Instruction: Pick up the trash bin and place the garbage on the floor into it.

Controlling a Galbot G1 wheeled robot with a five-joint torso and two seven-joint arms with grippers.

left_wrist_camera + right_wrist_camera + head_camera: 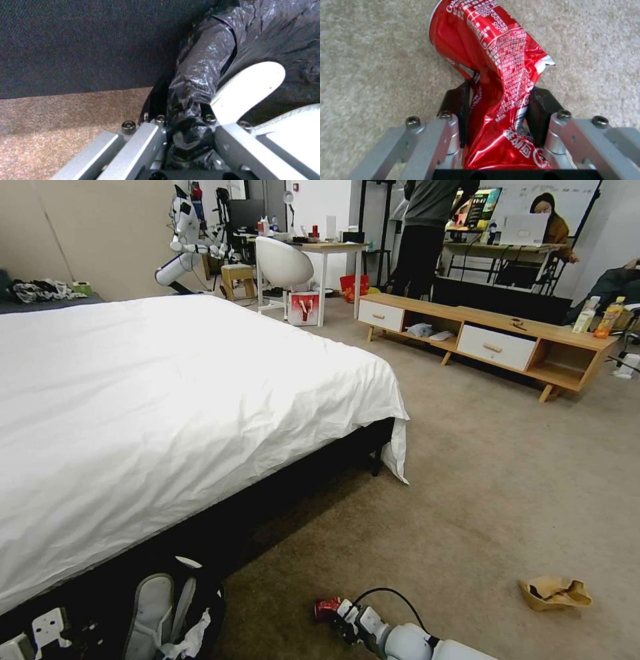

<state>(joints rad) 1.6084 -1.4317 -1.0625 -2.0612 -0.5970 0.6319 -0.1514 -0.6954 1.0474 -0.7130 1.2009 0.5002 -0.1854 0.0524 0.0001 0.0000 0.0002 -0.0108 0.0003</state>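
The right end effector (498, 105) is clamping a crushed red can (493, 82) between its two black pads (538, 115), which are pressing into the dented waist of the can. The can's long axis is running straight out from the palm, its rounded end pointing away from the end effector and over the beige carpet floor (370, 62); the printed side is facing up toward the wrist camera. In the head view the right end effector (337, 617) is sitting low, with the can (327, 607) sticking out from it toward the bed (167, 400). The left end effector (186, 130) is gripping the bag-wrapped rim of the trash bin (200, 75), its fingers closed narrowly on the glossy black liner, with the pale flap (246, 87) lying just beyond the fingertips inside the opening. In the head view the trash bin (173, 613) is sitting beside the dark bed base, well apart from the right end effector. A tan folded piece of cardboard (555, 592) is lying on the carpet on the far side of the right end effector from the bin.
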